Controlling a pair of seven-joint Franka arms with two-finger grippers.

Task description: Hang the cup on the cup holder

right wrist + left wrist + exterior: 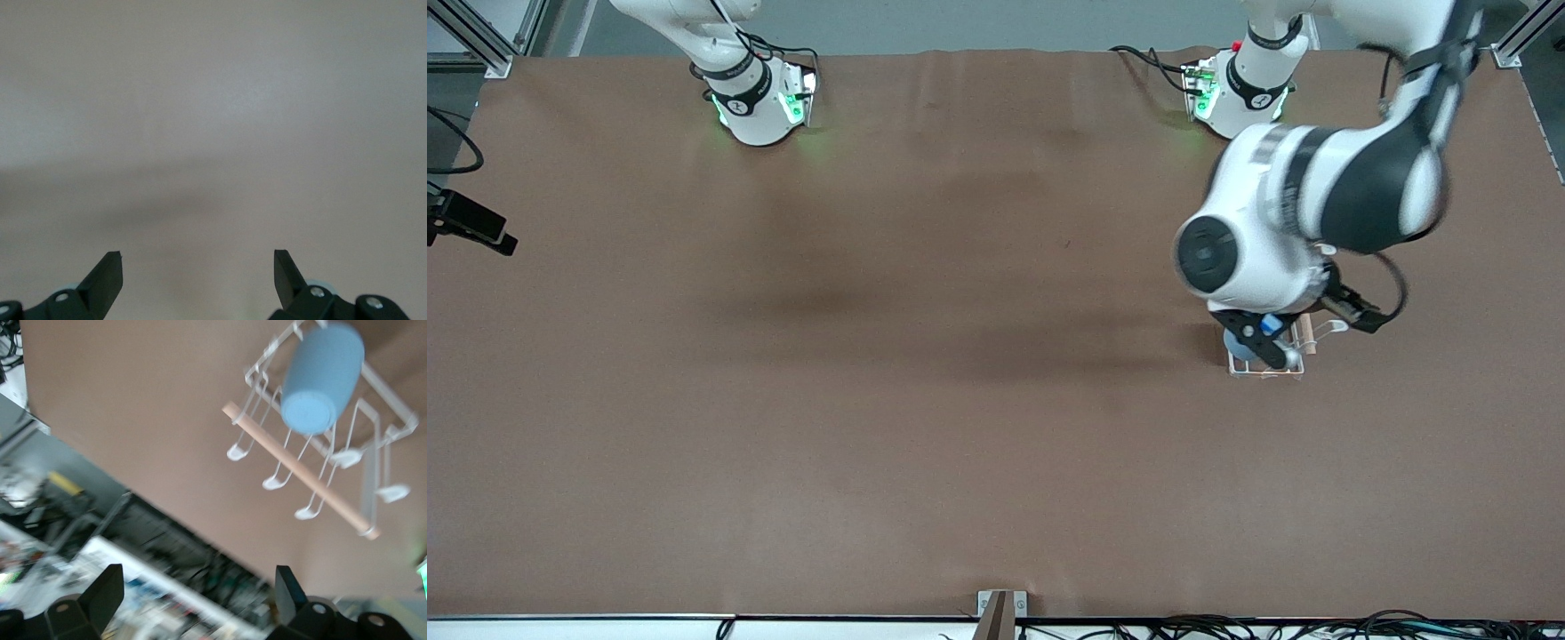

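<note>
The light-blue cup (320,380) sits mouth-down over a looped prong of the white wire cup holder (373,463), under its wooden dowel (300,477). In the front view the cup holder (1294,371) stands toward the left arm's end of the table, with the cup (1234,343) mostly hidden under the left hand. My left gripper (197,577) is open and empty and hangs over the cup holder in the front view (1267,342). My right gripper (198,260) is open and empty over bare table; it is at the far left edge of the front view.
The brown table (925,356) carries nothing else. The two arm bases (760,107) stand along its edge farthest from the front camera. A small bracket (1001,613) sits at the edge nearest the front camera.
</note>
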